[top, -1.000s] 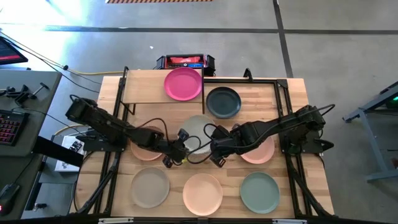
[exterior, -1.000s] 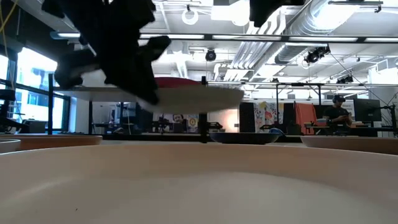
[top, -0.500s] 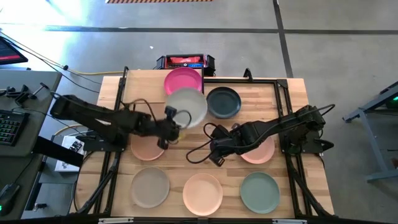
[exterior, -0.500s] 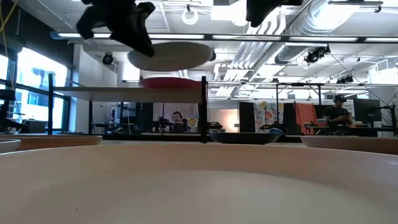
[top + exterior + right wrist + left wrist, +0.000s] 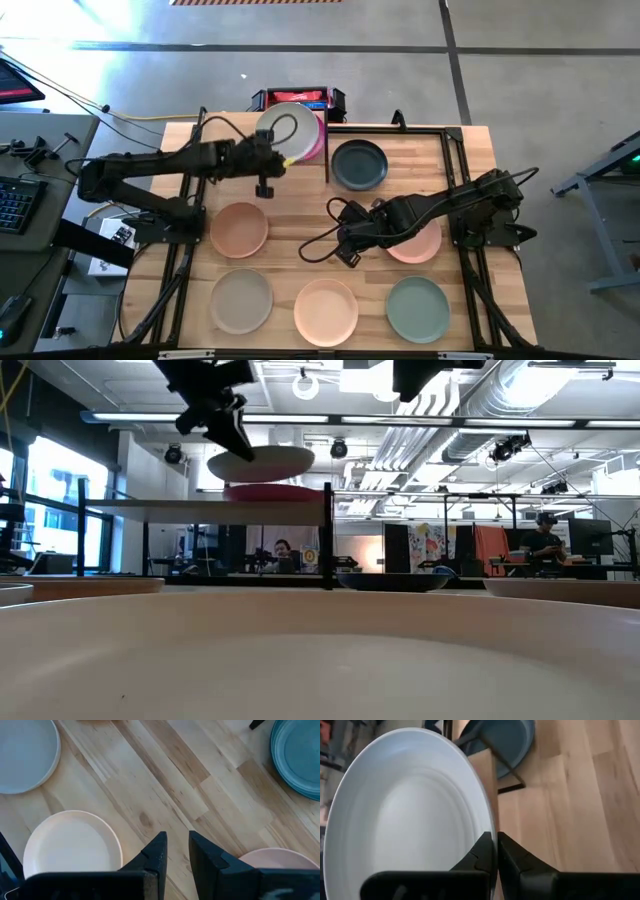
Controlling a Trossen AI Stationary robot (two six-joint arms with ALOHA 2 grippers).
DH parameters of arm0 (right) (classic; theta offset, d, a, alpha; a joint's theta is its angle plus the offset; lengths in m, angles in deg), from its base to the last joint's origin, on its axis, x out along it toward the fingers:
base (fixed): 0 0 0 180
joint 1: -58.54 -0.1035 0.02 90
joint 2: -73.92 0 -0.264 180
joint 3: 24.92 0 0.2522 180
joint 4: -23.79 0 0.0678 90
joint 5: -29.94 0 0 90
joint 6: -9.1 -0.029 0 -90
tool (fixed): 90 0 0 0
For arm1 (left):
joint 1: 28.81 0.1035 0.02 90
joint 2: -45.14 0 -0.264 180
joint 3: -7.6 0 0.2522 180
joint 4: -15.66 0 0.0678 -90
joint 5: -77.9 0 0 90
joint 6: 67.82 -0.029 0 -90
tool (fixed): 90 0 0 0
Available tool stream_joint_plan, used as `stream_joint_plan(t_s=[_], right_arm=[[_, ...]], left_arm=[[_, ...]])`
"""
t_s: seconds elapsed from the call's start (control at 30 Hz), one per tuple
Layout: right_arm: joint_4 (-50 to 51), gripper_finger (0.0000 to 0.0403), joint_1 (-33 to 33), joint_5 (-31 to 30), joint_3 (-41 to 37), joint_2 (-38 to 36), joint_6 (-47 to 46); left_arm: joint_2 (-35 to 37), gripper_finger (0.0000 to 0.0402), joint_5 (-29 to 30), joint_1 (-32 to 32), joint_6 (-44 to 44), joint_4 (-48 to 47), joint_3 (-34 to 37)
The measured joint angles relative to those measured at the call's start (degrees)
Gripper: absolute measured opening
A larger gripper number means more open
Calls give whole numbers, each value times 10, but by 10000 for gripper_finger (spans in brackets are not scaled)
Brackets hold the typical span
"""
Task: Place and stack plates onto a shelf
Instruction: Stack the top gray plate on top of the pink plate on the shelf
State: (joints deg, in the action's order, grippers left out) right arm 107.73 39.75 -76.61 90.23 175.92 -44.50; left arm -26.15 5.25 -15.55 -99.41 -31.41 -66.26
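Observation:
My left gripper (image 5: 266, 163) is shut on a pale grey-white plate (image 5: 285, 128). It holds the plate in the air over the magenta plate (image 5: 312, 140), which lies flat on the right part of the small light-wood shelf (image 5: 232, 140). In the low view the pale plate (image 5: 262, 460) hangs a little above the magenta one (image 5: 275, 492). A dark grey plate (image 5: 359, 165) lies on the table right of the shelf. My right gripper (image 5: 347, 254) hovers over the table's middle, narrowly open and empty (image 5: 177, 845). My left gripper pinches the pale plate's rim (image 5: 491, 836) between its two fingers, one finger (image 5: 484, 854) on the plate's upper face and the other (image 5: 514, 860) beneath. The fingers come from the table's left side, slanting down. The plate is lifted clear and roughly level, above the magenta plate.
On the table lie a peach plate (image 5: 238, 229), a beige-grey plate (image 5: 241, 300), another peach plate (image 5: 325, 311), a green plate (image 5: 417, 308) and a salmon plate (image 5: 418, 244) partly under my right arm. The shelf's left part (image 5: 222, 140) is bare.
My left gripper has carried the pale plate from the table's middle up and toward the far edge. The plate is now over the shelf and the magenta plate, and it has stayed roughly level. My right arm has kept still.

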Motion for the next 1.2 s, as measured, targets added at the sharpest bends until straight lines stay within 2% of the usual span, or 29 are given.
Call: stream_joint_plan(t_s=[0.23,0.37,0.67,0.9,1.2], right_arm=[[1,60,1,-4,0,0,1],[0,60,1,-25,0,0,1],[-2,60,1,-25,0,0,-4],[-7,60,2,-21,0,0,-4],[-11,60,2,-21,0,0,-5]], left_arm=[[-11,1,-59,53,-7,2,0],[-12,6,-80,60,-29,21,0],[-23,6,-109,70,-52,45,0],[-58,6,-105,85,-51,42,0],[-60,15,-91,85,-47,44,0]])
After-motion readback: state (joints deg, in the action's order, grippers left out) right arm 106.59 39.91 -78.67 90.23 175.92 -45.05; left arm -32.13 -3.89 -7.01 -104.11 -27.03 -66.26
